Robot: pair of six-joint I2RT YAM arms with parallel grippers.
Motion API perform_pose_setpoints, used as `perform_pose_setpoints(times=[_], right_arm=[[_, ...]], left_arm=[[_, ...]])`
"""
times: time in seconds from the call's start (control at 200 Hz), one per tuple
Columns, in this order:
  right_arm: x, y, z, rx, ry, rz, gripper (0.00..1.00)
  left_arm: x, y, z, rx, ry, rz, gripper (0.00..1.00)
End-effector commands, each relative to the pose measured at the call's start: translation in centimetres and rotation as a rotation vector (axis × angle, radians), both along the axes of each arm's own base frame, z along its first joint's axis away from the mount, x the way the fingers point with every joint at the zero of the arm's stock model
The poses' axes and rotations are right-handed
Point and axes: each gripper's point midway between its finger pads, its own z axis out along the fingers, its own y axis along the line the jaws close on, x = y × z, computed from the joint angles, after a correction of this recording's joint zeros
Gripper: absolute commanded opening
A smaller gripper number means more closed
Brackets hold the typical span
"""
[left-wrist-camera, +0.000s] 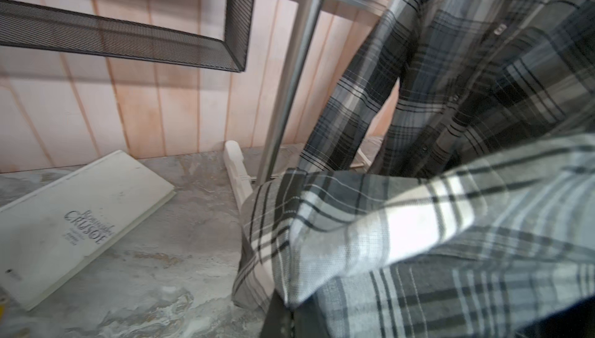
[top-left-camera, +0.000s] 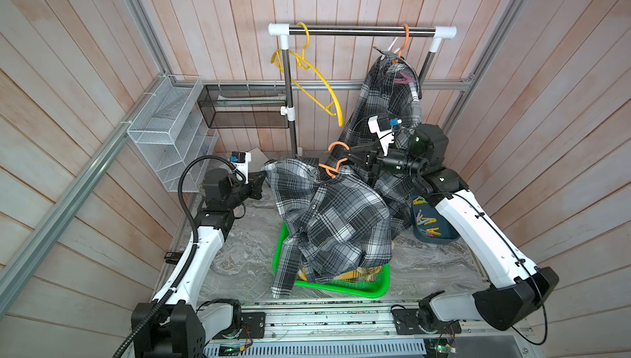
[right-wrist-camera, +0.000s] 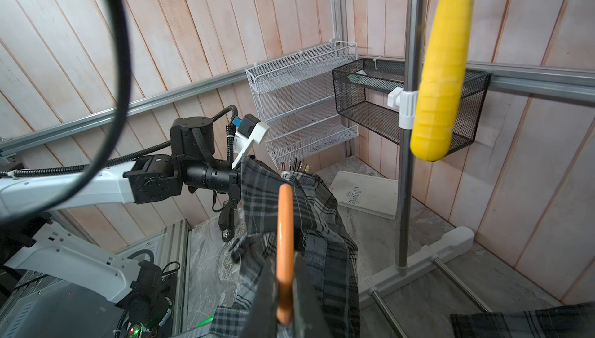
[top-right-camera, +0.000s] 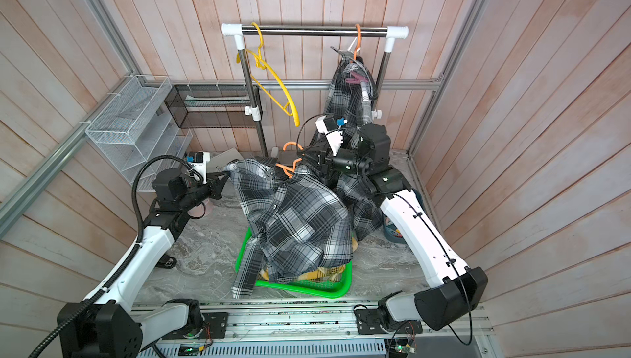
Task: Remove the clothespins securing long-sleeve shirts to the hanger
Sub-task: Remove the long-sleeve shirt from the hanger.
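A grey-black-white checked long-sleeve shirt hangs on an orange hanger above the green basket. My right gripper is shut on that hanger's hook. My left gripper is shut on the shirt's shoulder edge. A second checked shirt hangs on the rack with a mauve-pink clothespin clipped at its shoulder. Yellow plaid cloth lies in the basket. Several loose clothespins lie in a dark blue bin.
An empty yellow hanger hangs on the rack rod. The rack's left post stands behind the held shirt. A white book lies at the back left. A white wire shelf and a black mesh shelf line the walls.
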Motion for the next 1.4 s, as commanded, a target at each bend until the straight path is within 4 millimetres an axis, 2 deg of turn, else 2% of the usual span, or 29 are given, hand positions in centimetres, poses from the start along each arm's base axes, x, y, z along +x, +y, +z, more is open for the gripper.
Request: perform_pose_setpoints(times=[0.0, 0.125, 0.41, 0.49, 0.675, 0.815, 0.92, 1.025, 1.181, 1.251, 1.311, 1.391], right_arm=[[-1.5, -1.2, 1.9, 0.032, -0.049, 0.020, 0.00], [-1.6, -2.4, 2.3, 0.048, -0.057, 0.000, 0.00], [-1.7, -5.9, 3.3, 0.093, -0.075, -0.048, 0.00], [-1.9, -6.2, 3.3, 0.096, -0.080, -0.048, 0.00], [-2.5, -7.0, 3.6, 0.108, -0.103, -0.050, 0.00], [-2.8, -7.7, 4.0, 0.111, -0.116, -0.055, 0.00], [-2.7, -8.3, 4.1, 0.114, -0.112, -0.062, 0.00], [-2.9, -8.7, 4.3, 0.122, -0.118, -0.069, 0.00], [-3.1, -8.7, 4.9, 0.142, -0.131, -0.056, 0.00], [-2.9, -8.7, 5.1, 0.143, -0.134, -0.052, 0.00], [-2.9, -9.0, 5.3, 0.135, -0.139, -0.057, 0.00], [-2.9, -9.7, 5.5, 0.136, -0.153, -0.084, 0.00]], left_arm=[[1.0, 4.0, -1.4, -0.017, 0.046, 0.200, 0.00], [0.8, 4.9, -2.9, -0.032, 0.104, 0.244, 0.00], [0.0, 5.6, -4.9, -0.076, 0.184, 0.260, 0.00], [-0.3, 4.8, -4.8, -0.092, 0.188, 0.210, 0.00], [-1.1, 5.2, -4.9, -0.077, 0.189, 0.226, 0.00], [-1.4, 6.2, -7.0, -0.093, 0.259, 0.265, 0.00], [-1.6, 6.4, -7.6, -0.117, 0.272, 0.266, 0.00], [-1.6, 6.3, -7.3, -0.116, 0.269, 0.254, 0.00], [-2.2, 4.3, -5.5, -0.098, 0.235, 0.161, 0.00], [-2.5, 4.0, -6.7, -0.043, 0.294, 0.176, 0.00], [-2.7, 4.7, -8.4, -0.033, 0.340, 0.213, 0.00], [-3.2, 5.4, -9.0, -0.064, 0.344, 0.226, 0.00]])
